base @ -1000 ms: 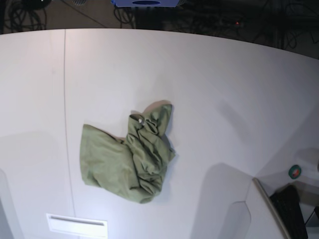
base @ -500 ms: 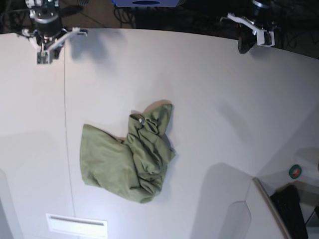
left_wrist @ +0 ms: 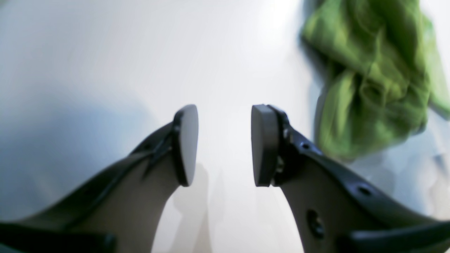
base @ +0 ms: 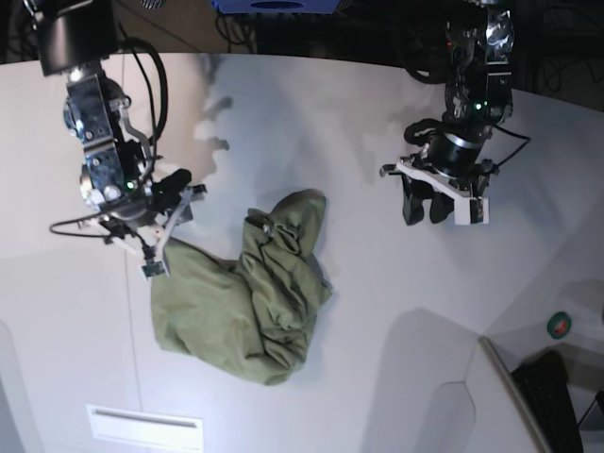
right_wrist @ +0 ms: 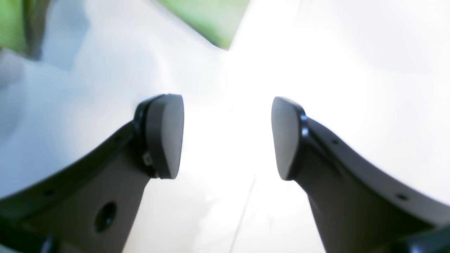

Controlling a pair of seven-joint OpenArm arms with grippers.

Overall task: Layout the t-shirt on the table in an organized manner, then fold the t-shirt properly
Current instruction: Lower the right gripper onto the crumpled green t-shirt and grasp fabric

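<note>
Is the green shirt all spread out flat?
No. The shirt lies crumpled in a bunched heap on the table, with deep wrinkles and no sleeves laid out.

Wrist views blurred, washed out by glare off the table point(base: 377, 113); base view sharper, arm shadows soft, background dark.

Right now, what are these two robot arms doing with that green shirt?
Nothing is gripped yet. A crumpled olive-green t-shirt lies bunched on the white table. The right gripper hangs with its jaws open right at the shirt's flatter corner, seemingly about to take hold. The left gripper hovers over bare table off to the shirt's other side, jaws also apart and empty. The shirt has not been spread out, so folding looks some way off.
</note>
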